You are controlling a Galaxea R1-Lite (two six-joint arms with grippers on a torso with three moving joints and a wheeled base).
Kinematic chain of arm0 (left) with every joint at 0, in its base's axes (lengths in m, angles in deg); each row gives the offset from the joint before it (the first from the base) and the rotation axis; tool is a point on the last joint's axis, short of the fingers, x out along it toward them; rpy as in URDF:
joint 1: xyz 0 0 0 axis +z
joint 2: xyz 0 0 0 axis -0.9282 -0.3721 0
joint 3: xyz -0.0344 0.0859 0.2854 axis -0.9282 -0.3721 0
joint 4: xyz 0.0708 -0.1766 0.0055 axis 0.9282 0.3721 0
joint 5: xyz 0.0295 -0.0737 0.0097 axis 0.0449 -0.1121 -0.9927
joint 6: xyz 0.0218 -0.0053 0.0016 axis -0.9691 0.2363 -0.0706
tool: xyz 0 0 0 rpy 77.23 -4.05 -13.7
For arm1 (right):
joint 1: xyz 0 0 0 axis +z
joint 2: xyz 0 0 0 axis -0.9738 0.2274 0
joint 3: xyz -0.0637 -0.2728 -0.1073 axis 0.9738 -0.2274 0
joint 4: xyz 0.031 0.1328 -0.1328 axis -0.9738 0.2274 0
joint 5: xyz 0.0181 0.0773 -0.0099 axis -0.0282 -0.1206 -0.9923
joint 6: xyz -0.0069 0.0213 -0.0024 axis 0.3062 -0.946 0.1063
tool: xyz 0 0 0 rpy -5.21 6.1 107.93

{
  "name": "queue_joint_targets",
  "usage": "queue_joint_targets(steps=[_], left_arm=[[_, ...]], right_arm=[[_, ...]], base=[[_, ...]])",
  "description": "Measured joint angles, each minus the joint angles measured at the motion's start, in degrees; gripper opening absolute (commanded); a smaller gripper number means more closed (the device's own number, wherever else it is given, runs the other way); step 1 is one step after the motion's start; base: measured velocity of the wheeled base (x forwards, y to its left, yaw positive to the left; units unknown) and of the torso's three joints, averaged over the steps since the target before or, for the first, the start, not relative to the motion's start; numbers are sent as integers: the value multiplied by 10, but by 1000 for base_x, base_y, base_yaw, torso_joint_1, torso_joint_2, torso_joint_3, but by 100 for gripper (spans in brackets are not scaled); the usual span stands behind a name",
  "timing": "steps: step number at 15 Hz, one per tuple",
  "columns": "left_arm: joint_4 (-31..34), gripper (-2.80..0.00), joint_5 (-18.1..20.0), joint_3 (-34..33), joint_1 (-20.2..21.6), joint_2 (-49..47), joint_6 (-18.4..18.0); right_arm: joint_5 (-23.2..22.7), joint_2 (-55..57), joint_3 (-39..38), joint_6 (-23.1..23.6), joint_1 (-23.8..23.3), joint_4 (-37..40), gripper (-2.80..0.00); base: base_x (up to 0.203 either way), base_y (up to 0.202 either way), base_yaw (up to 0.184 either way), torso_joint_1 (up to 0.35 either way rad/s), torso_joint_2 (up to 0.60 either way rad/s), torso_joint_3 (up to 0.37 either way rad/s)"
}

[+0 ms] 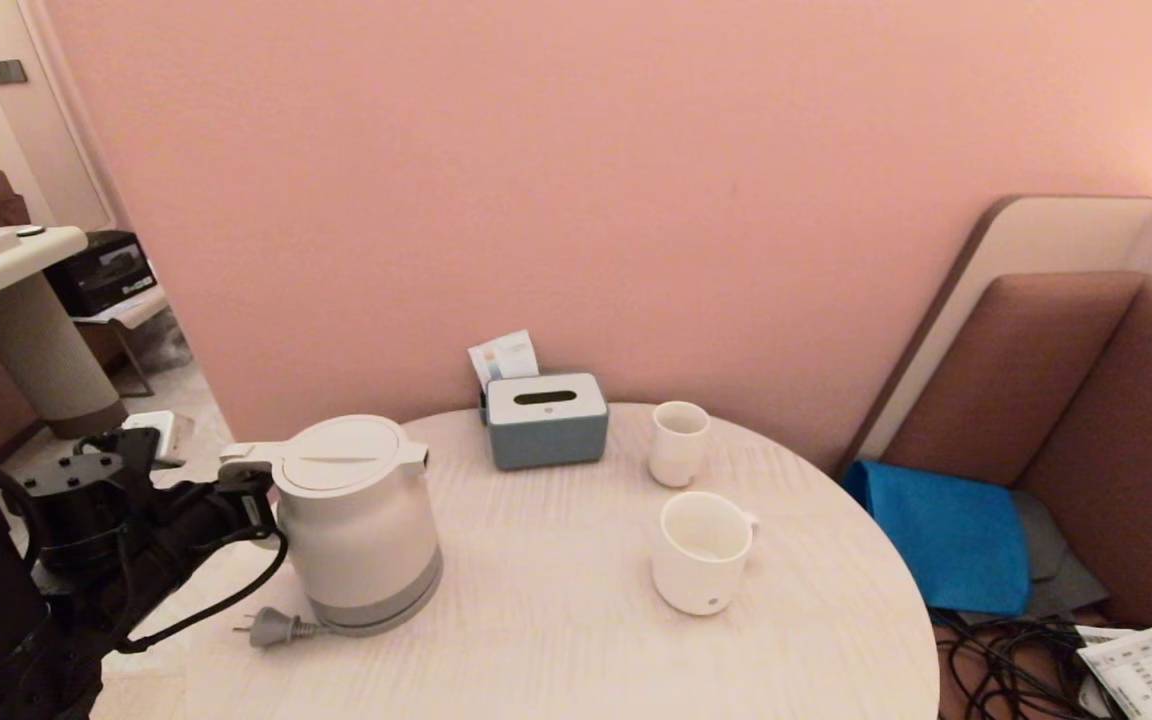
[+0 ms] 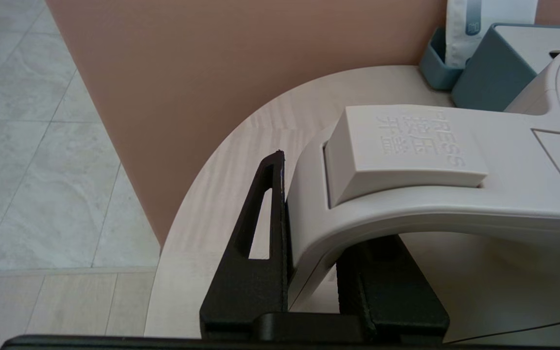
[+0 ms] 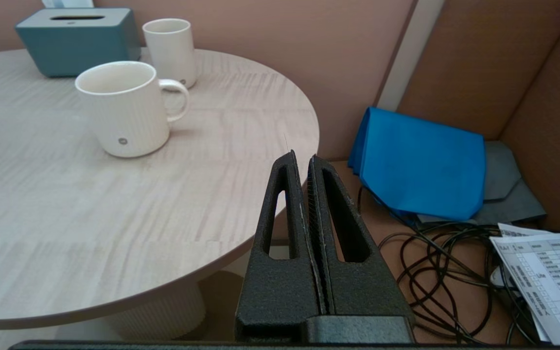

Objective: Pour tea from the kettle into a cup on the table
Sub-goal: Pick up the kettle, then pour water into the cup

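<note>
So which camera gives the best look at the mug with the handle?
The right wrist view: the cup shows side-on, with handle, ribs and grey dot all clear. The head view shows the cup from above, with the handle small and foreshortened on its right side. The left wrist view does not show it.

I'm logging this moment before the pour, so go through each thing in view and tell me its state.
kettle: upright on the table, lid shut, unplugged
left end effector: shut on the kettle's handle
right end effector: shut, empty, off the table's edge
cup: upright, looks empty
smaller cup: upright
tissue box: no tissue showing
</note>
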Motion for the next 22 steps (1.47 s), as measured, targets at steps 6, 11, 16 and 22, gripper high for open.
queue_joint_targets(steps=[6, 11, 16, 22], left_arm=[[-1, -280, -17, 16, -23, 32, 1], [120, -280, -29, 67, -37, 95, 2], [217, -280, -32, 122, -80, 141, 1], [388, -280, -72, 253, -167, 174, -22]], right_arm=[[0, 0, 0, 0, 0, 0, -280], [0, 0, 0, 0, 0, 0, -280], [0, 0, 0, -1, 0, 0, -280], [0, 0, 0, 0, 0, 0, -280]], base=[[0, 0, 0, 0, 0, 0], [0, 0, 0, 0, 0, 0], [0, 0, 0, 0, 0, 0], [0, 0, 0, 0, 0, 0]])
